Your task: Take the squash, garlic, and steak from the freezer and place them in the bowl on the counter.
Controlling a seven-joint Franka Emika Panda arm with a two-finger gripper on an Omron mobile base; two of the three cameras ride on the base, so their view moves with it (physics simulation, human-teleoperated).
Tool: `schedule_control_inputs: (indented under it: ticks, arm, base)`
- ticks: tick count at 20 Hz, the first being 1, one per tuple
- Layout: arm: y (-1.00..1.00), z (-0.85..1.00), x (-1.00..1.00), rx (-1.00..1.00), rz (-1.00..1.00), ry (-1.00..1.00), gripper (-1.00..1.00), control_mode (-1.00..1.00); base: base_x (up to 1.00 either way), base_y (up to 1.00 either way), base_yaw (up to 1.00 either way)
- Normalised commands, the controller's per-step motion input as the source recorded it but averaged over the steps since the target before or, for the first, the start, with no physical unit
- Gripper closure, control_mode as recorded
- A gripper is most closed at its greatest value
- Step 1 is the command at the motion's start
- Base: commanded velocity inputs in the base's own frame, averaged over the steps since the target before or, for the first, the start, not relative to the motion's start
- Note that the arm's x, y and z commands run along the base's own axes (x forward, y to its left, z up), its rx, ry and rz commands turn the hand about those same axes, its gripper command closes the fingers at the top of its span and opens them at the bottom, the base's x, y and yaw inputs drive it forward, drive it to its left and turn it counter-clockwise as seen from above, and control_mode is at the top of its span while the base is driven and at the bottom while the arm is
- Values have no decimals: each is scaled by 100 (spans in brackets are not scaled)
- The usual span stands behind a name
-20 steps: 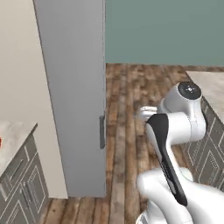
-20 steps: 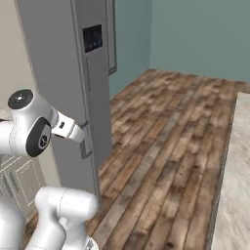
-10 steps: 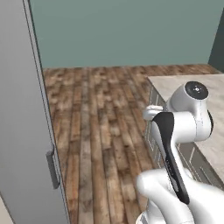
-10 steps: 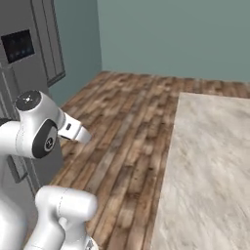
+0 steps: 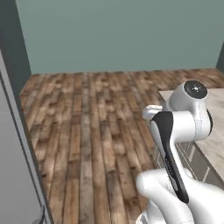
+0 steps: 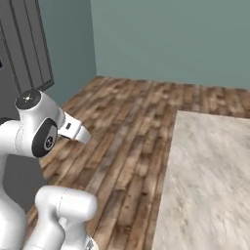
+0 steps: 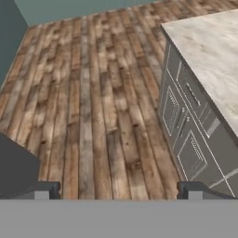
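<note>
From my remote station I inspected the three views. The gripper (image 7: 119, 188) stood released, its two dark finger tips (image 7: 46, 189) set wide apart at the bottom of the hand view, with nothing between them. It pointed down at the wooden plank floor (image 7: 93, 107).

The counter (image 7: 209, 51) lay at the right of the hand view, its beige marbled top bare where visible, over grey-looking panelled cabinet fronts (image 7: 186, 125) with small metal handles. In the right base view the same stone top (image 6: 210, 180) filled the lower right; in the left base view a strip of it (image 5: 216, 131) showed behind the arm's elbow.

The freezer (image 5: 17, 175) appeared as a grey slab along the left edge of the left base view, and as a dark grey body (image 6: 19, 58) at the upper left of the right base view. I could not tell whether its doors were open.

A teal wall (image 5: 118, 35) closed off the far side of the room.
</note>
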Motion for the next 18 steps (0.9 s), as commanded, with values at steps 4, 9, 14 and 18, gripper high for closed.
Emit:
schedule_control_inputs:
  ticks: [4, 9, 14, 18]
  arm:
    - [0, 0, 0, 0, 0, 0, -100, 100]
    - [0, 0, 0, 0, 0, 0, -100, 100]
    - [0, 0, 0, 0, 0, 0, -100, 100]
    - [0, 0, 0, 0, 0, 0, -100, 100]
  base:
    - [100, 1, 1]
    - [100, 11, 16]
    - [64, 27, 40]
    - [-2, 53, 69]
